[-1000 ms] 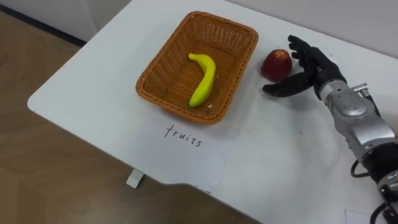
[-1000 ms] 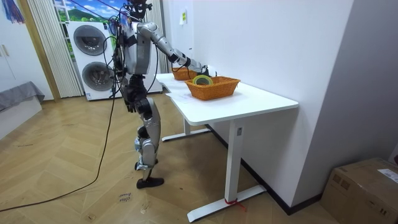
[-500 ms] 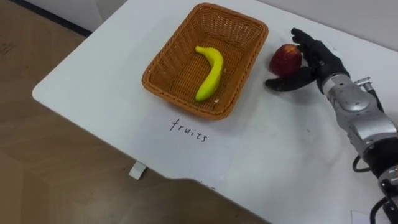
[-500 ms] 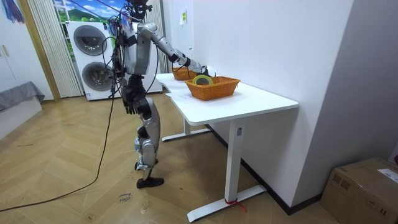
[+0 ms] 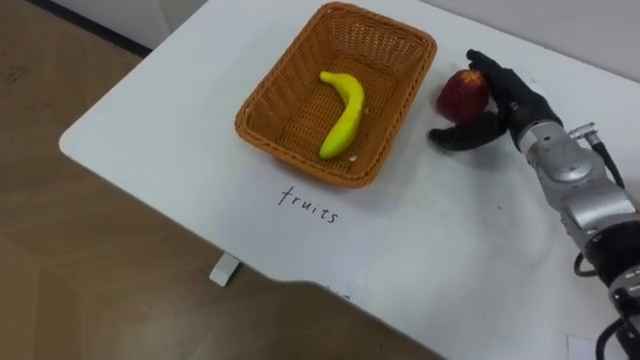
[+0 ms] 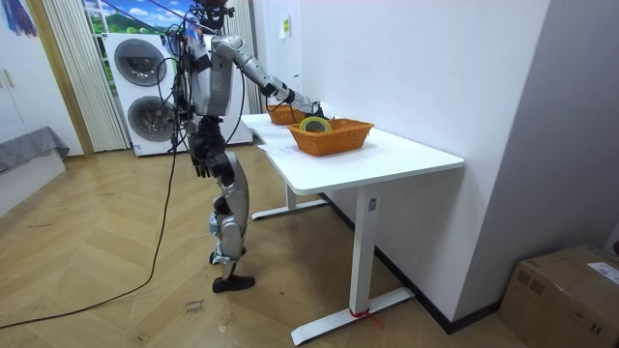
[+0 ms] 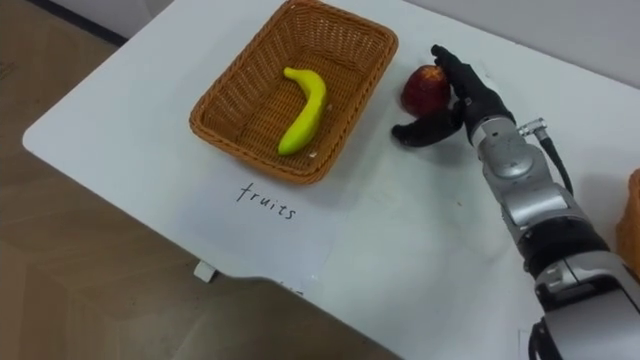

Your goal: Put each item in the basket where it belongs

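A red apple [image 5: 458, 94] lies on the white table [image 5: 180, 120], just right of a wicker basket [image 5: 262, 97] that holds a yellow banana [image 5: 342, 112]. My right hand [image 5: 505, 100] cups the apple from the right. Its fingers rest against the apple's far and right side. The thumb reaches out below the apple with a gap between them, so the hand is open. In the room view I stand at the table's long side with the right arm stretched over it, and my left hand [image 6: 199, 160] hangs by the hip.
A handwritten label "fruits" [image 5: 310, 205] lies in front of the fruit basket. A second wicker basket [image 6: 332, 136] with a roll of tape [image 6: 313, 124] stands further along the table; its edge [image 7: 632, 215] shows at my right. The table's front edge is close.
My right hand has moved in on the apple, and its fingers now lie against it. The head camera has shifted a little; basket and banana stay put.
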Robot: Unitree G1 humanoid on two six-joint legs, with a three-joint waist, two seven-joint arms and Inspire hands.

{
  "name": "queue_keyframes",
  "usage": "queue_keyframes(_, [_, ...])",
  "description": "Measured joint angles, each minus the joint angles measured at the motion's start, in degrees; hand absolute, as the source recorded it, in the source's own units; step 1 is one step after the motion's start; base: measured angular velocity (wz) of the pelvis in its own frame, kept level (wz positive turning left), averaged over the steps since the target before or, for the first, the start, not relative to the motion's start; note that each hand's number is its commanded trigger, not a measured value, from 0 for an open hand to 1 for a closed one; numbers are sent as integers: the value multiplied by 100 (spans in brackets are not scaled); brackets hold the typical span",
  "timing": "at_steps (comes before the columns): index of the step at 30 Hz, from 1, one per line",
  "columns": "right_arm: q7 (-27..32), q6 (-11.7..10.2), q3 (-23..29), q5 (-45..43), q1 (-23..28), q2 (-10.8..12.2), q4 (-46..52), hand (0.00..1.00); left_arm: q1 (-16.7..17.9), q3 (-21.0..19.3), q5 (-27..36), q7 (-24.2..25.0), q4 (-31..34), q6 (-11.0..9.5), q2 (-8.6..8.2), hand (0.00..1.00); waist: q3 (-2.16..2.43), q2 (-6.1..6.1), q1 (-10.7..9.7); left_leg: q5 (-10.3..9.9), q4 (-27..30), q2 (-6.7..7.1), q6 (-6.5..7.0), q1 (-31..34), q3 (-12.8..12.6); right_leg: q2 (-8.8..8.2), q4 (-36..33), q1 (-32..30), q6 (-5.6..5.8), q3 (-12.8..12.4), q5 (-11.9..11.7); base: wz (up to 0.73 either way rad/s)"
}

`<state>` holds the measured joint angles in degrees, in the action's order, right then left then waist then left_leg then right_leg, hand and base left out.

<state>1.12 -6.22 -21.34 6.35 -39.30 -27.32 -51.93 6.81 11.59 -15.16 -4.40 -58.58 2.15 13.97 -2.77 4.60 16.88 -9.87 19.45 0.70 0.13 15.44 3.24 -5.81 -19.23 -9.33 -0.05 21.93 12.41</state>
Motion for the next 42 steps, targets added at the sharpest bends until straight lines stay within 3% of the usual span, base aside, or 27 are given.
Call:
queue_keyframes(9, [224,11,-26,-246,-231,-44,-369,100,-26,66,0,-20,13,17,8,0,-14,110,73,3,20,0,-5,-3,8,-5,-40,-11,-7,16,5,0])
queue_keyframes(27, [-239,0,-7,-154,-222,-25,-362,100,-18,-27,-3,-44,32,11,19,0,-1,71,57,3,44,-2,-6,-34,34,31,64,106,-21,44,-5,0])
queue_keyframes(36, [-639,122,15,-117,-134,-6,-129,100,95,-42,-29,-40,39,-3,51,0,61,54,-106,3,-13,3,-8,-242,47,29,164,329,-16,107,-5,2])
queue_keyframes(39, [-688,132,14,-116,-63,-6,-75,100,178,-157,-42,-41,47,0,64,0,105,66,-225,3,-78,15,-8,-428,76,12,229,552,-8,210,-2,10])
queue_keyframes(42, [-717,223,13,-126,105,-19,132,100,364,-262,-41,-14,44,47,78,0,182,71,-284,3,-218,31,-8,-775,79,20,376,908,21,220,-2,5])
